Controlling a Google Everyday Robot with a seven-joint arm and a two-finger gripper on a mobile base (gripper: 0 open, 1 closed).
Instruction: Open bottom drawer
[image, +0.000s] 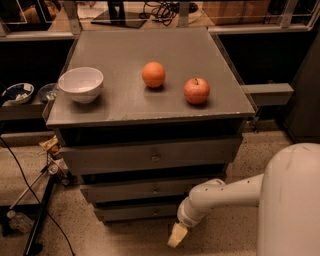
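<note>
My claw (177, 235) hangs near the floor (125, 240), just before the right end of the bottom drawer (135, 212), the lowest front beneath the desk's (125, 107) front edge. I cannot tell whether it is open or closed.

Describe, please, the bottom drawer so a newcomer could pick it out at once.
Find the grey cabinet carrying a white bowl; three drawer fronts stack beneath its top. The bottom drawer is the lowest one, with the robot's tool close beside it. Its front is the narrowest and slimmest.
</note>
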